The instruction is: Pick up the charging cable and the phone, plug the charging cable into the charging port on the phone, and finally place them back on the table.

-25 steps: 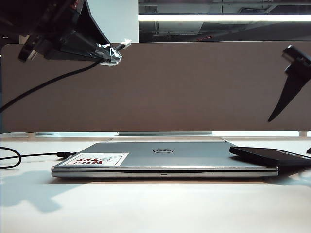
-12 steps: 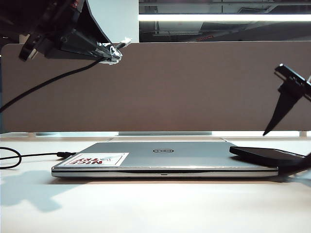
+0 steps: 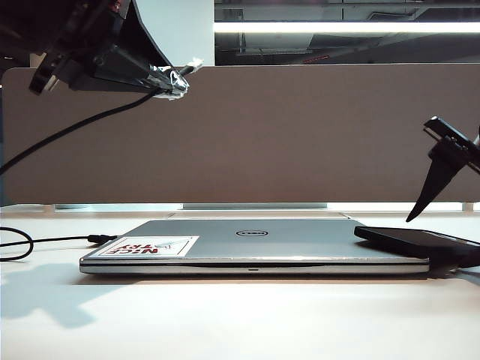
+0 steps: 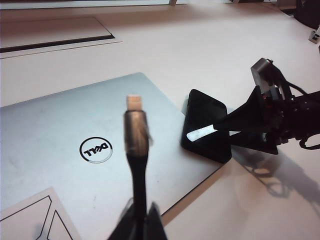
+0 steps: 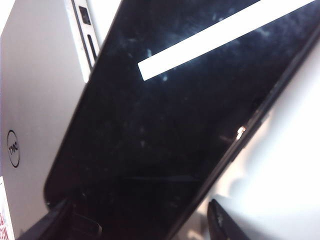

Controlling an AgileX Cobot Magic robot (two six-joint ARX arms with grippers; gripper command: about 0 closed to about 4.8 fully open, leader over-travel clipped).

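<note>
The left gripper (image 3: 166, 81) is hovering high above the laptop's (image 3: 255, 247) sticker corner, clenched on the charging cable (image 4: 136, 145) just behind its plug, with the pale silvery connector sticking out past the fingertips toward the divider panel (image 3: 300, 135). From the gripper, the black cord is hanging down and away past the laptop's sticker side. The laptop is lying closed on the white bench (image 3: 240, 315), a second black cord (image 3: 52, 241) running along the bench to its sticker end. The phone (image 3: 416, 241) is resting tilted, one edge propped on the laptop corner farthest from the sticker, the rest sloping toward the bench. The right gripper (image 4: 235, 131) is hanging just over the phone, jaws spread wide, one finger (image 5: 222, 222) on either side of the phone's end and grasping nothing
</note>
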